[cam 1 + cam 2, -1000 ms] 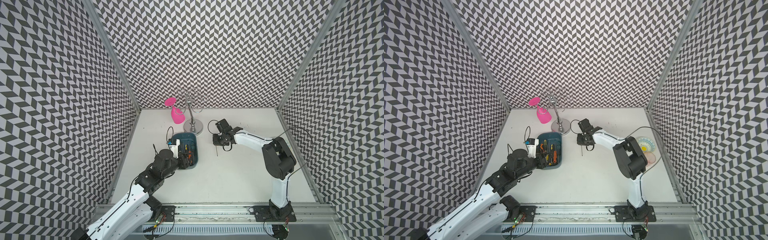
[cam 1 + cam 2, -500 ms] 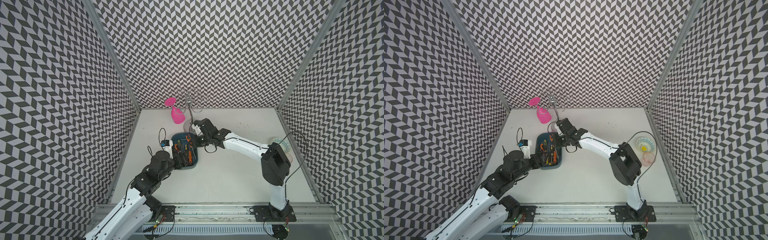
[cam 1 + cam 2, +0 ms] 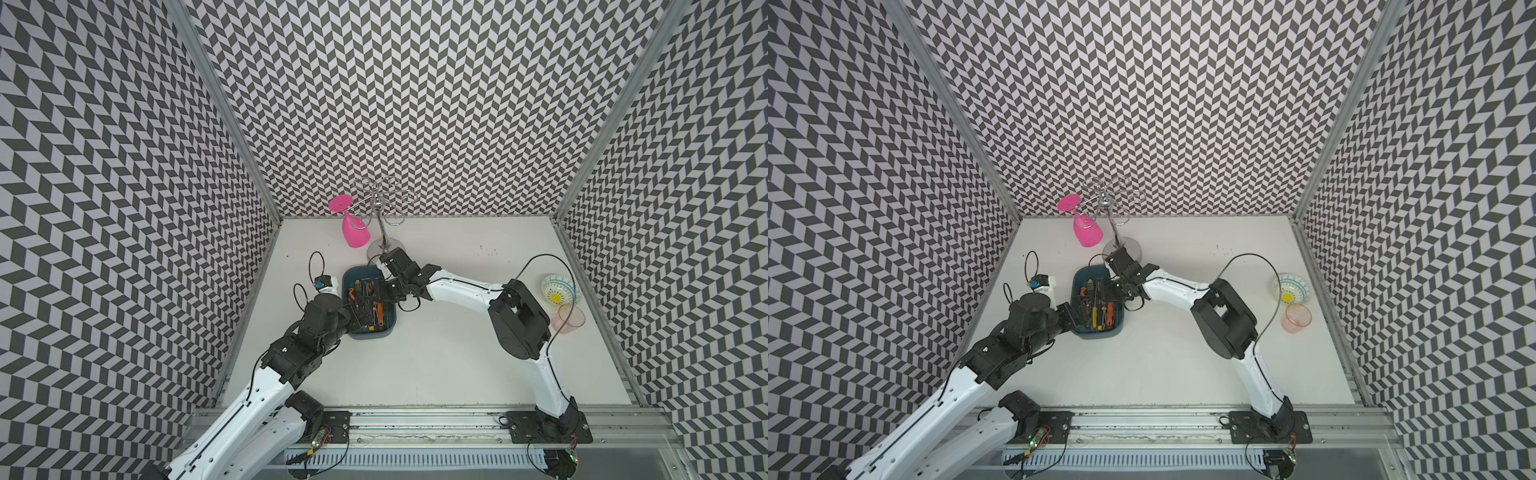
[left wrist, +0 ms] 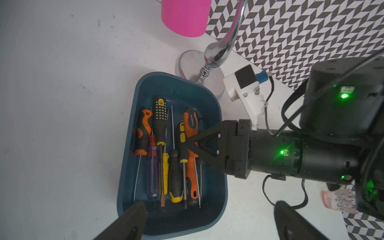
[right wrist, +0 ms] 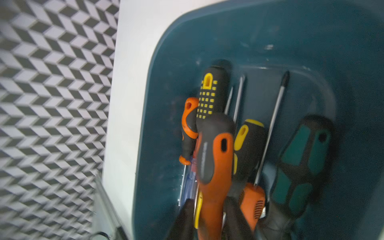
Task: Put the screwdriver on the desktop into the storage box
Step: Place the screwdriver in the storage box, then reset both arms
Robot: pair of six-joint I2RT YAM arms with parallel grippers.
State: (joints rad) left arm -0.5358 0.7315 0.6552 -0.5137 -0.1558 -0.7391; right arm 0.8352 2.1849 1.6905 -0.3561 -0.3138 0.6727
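The dark teal storage box (image 3: 374, 336) (image 3: 1100, 335) sits on the white desktop (image 3: 457, 353) and holds several screwdrivers side by side. My right gripper (image 3: 380, 291) (image 5: 207, 209) reaches into the box from its far right side. An orange-and-black screwdriver (image 5: 214, 158) (image 4: 190, 122) lies between its fingers on top of the others. The jaws stand slightly parted, with a thin gap showing on one side of the handle. My left gripper (image 3: 361, 309) (image 4: 209, 203) hovers wide open over the box's near end (image 4: 176, 228), holding nothing.
A chrome glass rack (image 3: 384, 249) stands right behind the box, with a pink wine glass (image 3: 355, 230) hanging upside down from it. A patterned bowl (image 3: 559, 289) and a pink cup (image 3: 567, 318) sit at the right edge. Patterned walls close in three sides.
My right arm swung left from mid-table to over the box, carrying the screwdriver, and its jaws have started to part. The left gripper opened wide and drew back slightly.
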